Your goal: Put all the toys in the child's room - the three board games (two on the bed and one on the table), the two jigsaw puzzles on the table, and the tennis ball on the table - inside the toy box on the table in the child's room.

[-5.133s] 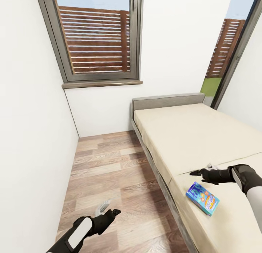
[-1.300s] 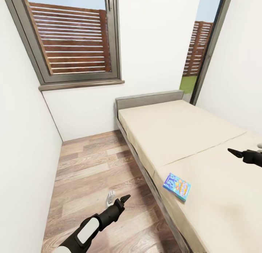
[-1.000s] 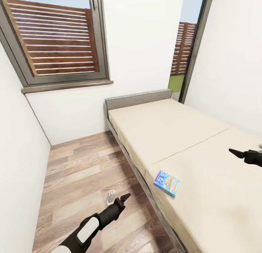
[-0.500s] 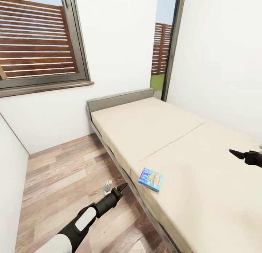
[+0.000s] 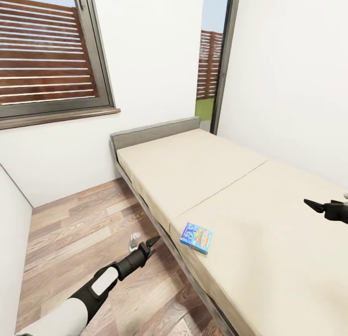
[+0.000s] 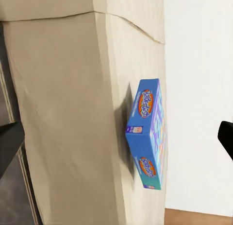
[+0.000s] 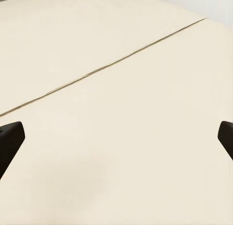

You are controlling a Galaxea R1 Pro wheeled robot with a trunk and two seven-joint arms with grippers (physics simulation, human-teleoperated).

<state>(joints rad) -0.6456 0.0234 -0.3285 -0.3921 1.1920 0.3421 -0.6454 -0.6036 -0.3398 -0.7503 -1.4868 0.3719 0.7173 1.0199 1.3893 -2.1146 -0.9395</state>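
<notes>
A small blue board game (image 5: 196, 237) lies flat on the bed (image 5: 203, 171), close to the beige mattress's near side edge. My left gripper (image 5: 143, 240) hovers open over the wood floor just beside that edge, a short way left of the box. In the left wrist view the blue board game (image 6: 148, 132) sits ahead between the spread fingertips (image 6: 9, 142) of the left gripper (image 6: 116, 142). My right gripper (image 5: 326, 200) is open above the mattress far to the right of the box. The right wrist view shows the right gripper (image 7: 116, 137) over bare mattress (image 7: 116, 89) with its seam.
The bed's dark grey frame (image 5: 159, 225) and headboard (image 5: 154, 132) border a strip of wood-plank floor (image 5: 72, 225). White walls close in at the left and right. A window (image 5: 48, 60) and a tall glass door (image 5: 212, 60) are behind the bed.
The camera has swung right, so the bed and box sit further left in the picture. My left gripper has reached closer to the bed edge and box; the right gripper now sits far from the box.
</notes>
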